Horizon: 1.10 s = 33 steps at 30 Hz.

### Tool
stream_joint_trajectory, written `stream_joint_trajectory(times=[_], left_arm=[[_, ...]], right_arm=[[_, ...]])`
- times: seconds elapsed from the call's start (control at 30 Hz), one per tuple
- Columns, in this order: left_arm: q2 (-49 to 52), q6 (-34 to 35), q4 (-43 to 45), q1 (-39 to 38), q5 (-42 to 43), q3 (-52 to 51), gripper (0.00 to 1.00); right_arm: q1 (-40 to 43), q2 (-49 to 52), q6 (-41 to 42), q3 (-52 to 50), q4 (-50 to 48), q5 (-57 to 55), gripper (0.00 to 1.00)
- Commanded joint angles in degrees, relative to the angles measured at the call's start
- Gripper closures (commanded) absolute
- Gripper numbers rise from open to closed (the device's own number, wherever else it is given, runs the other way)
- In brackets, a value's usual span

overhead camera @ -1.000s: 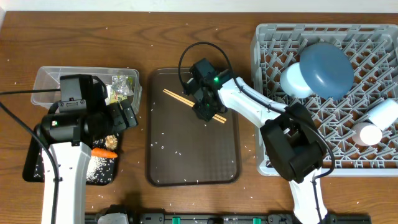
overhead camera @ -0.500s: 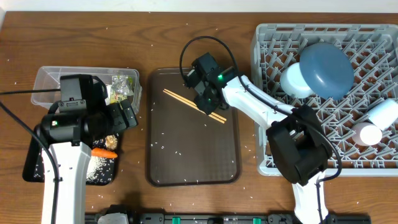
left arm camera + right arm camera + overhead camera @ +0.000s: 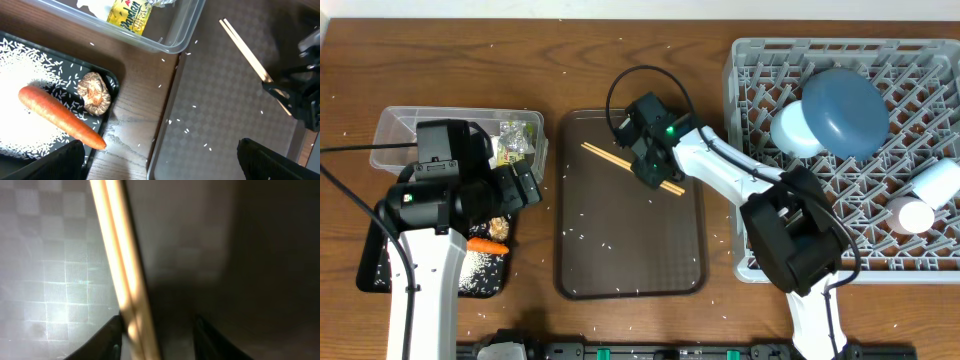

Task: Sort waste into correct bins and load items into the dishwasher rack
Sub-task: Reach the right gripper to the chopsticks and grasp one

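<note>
The wooden chopsticks (image 3: 122, 270) are lying side by side, slanting across the checkered brown tray (image 3: 50, 255) and passing between the right gripper's (image 3: 159, 342) dark fingertips (image 3: 107, 340), which are standing apart

warm brown wood-grain tabletop (image 3: 620, 60) flecked with white rice (image 3: 20, 90). dark brown serving tray (image 3: 225, 100), finely checkered. pale tan chopsticks (image 3: 605, 157). orange carrot (image 3: 60, 117) and mottled brown lump (image 3: 95, 93) on the black tray (image 3: 112, 80). yellow-green wrapper (image 3: 131, 15). light-grey lattice rack (image 3: 760, 60), dark-blue plate (image 3: 845, 112), light-blue cup (image 3: 790, 130).
</note>
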<state>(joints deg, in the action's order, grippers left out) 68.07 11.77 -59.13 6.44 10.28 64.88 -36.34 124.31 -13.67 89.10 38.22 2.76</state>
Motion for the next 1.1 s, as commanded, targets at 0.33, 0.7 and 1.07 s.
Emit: stream_joint_trajectory(times=[0.33, 0.7, 1.07], left_arm=[[-0.35, -0.09, -0.2, 0.2, -0.5, 0.7, 0.02], [-0.35, -0.09, -0.2, 0.2, -0.5, 0.7, 0.02], [-0.35, -0.09, -0.22, 0.2, -0.5, 0.7, 0.02]], right_arm=[[-0.81, 2.12, 1.38, -1.62, 0.24, -1.29, 0.7], [-0.7, -5.27, 1.79, -0.37, 1.77, -1.55, 0.5], [0.74, -1.75, 0.66, -0.39, -1.42, -3.39, 0.5]])
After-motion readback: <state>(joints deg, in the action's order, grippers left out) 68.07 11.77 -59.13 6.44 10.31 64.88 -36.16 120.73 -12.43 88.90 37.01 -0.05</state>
